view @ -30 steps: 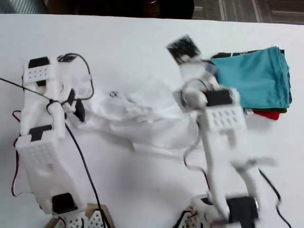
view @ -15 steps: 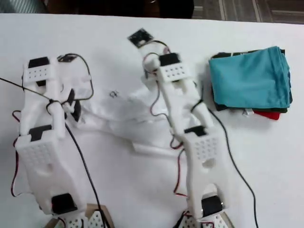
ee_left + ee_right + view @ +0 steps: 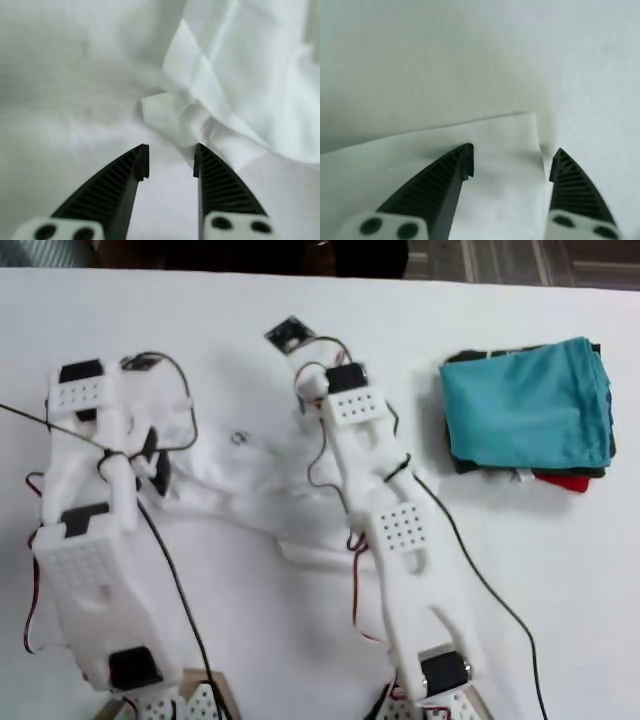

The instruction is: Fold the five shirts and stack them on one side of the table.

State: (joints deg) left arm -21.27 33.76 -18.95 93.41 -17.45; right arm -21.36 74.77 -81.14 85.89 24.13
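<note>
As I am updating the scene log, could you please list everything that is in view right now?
table: one, white, under everything.
white shirt: one, white, crumpled and unfolded at the table's middle, between the two arms.
stack of folded shirts: one stack, teal on top with a dark layer and red below, on the right side of the table; the exact number of shirts cannot be told.
cables: several, black and red, running along the arms.
left arm: one, white, on the left side.
right arm: one, white, stretched over the shirt.
left end effector: one, black fingers, open, at a shirt fold.
right end effector: one, black fingers, open, over a white corner.
</note>
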